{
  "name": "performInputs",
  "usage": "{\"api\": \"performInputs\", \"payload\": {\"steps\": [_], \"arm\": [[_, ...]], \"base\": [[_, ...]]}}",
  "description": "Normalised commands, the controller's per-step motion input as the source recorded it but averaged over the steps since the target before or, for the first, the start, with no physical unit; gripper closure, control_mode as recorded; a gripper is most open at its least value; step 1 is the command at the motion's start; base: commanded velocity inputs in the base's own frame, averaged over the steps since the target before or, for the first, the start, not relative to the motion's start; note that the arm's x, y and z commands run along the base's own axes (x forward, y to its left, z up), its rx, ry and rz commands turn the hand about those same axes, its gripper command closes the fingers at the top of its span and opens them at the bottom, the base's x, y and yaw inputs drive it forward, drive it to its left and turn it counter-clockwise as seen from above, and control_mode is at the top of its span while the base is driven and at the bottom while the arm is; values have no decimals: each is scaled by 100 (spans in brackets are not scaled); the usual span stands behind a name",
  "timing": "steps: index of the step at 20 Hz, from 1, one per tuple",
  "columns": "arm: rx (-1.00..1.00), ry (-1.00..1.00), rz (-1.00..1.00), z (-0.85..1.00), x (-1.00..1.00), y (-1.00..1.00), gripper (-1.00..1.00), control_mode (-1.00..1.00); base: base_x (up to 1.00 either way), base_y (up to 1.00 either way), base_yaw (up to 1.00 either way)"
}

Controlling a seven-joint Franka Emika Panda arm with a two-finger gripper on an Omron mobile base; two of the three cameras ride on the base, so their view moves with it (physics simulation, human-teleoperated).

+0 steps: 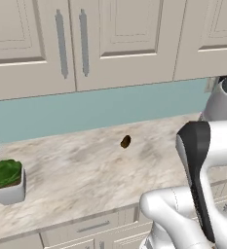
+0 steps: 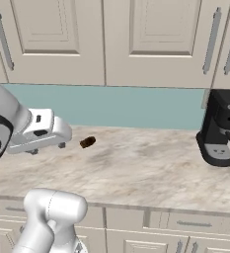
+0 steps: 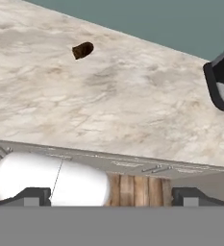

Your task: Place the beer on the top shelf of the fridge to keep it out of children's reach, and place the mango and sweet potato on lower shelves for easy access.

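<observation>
We found the sweet potato (image 1: 125, 141) lying alone on the marble bench (image 1: 81, 180), toward the back near the teal backsplash (image 1: 100, 109), well apart from everything else. The claw (image 3: 111, 198) hung released, its 2 fingertips (image 3: 32, 196) spread wide with nothing between them, out over the bench's front edge and well short of the sweet potato. A potted plant (image 1: 7, 181) stood at the bench's left end, a black coffee machine (image 2: 220, 127) at its right. Beige cupboards (image 2: 106, 39) hung above.
</observation>
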Motion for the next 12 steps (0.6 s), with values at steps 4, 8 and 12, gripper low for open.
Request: {"api": "performInputs", "payload": {"steps": [4,8,12], "arm": [[1,0,-9,-44,28,0,-100,-100],[3,0,-1,-46,20,0,-100,-100],[4,-4,0,-34,20,17,-100,-100]], "base": [[0,0,0],[0,0,0],[0,0,0]]}}
